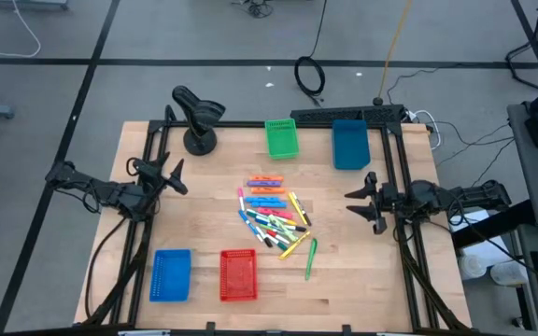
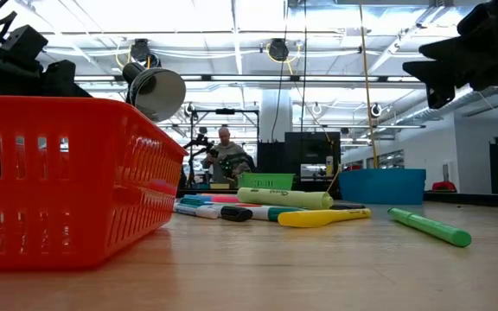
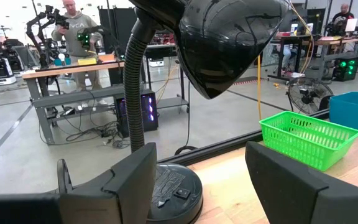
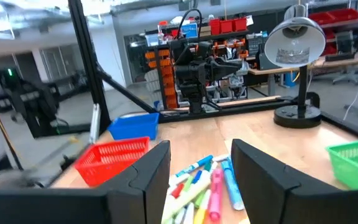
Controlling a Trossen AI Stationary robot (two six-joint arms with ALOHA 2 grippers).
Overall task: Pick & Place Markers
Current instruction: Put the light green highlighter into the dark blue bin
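At the desk's left edge I see my left gripper [image 1: 174, 175] hanging above the wood, jaws apart and empty, aimed at the black lamp [image 1: 197, 116] near the far edge. Opposite, by the right edge, my right gripper [image 1: 364, 203] is likewise open with nothing in it, facing the markers [image 1: 274, 213], which lie scattered mid-desk. One green marker [image 1: 311, 259] lies apart, toward the near edge.

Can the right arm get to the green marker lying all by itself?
Probably yes. The right gripper hangs open near the green marker, with only bare table between them.
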